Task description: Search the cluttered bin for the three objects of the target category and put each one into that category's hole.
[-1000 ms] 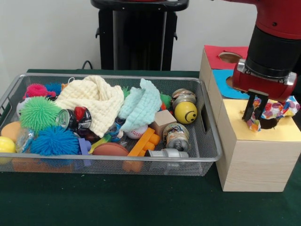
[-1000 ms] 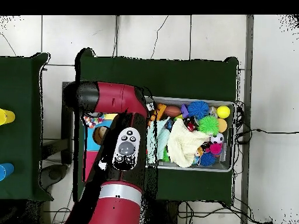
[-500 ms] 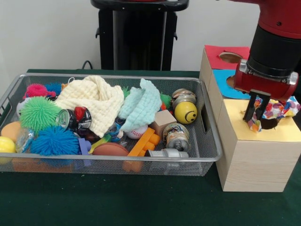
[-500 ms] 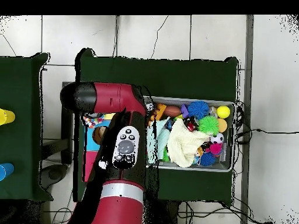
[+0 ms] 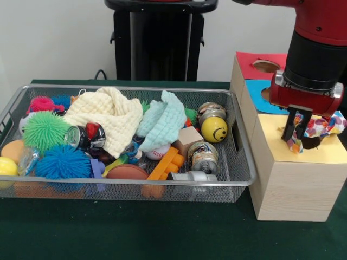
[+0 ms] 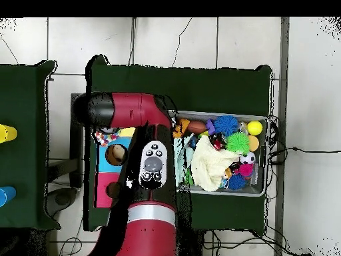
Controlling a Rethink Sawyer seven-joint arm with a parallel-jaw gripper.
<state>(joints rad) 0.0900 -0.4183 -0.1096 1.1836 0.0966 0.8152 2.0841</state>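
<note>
Front view
Gripper [image 5: 296, 129]: stood over the yellow panel [image 5: 282, 142] of the wooden box [image 5: 290, 179]; whether it gripped, cannot tell.
Patterned cloth [image 5: 320, 125]: lay at the yellow panel's hole, touching the gripper.
Wire bin [image 5: 241, 157]: held cloths, spiky balls, cans, blocks.

Overhead view
Arm [image 6: 150, 167]: covered part of the box.
Patterned cloth [image 6: 105, 139]: lay beside the arm's end.

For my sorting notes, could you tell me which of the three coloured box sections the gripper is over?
The yellow section, nearest the camera; the gripper hangs over it, not the blue or red sections.
</note>
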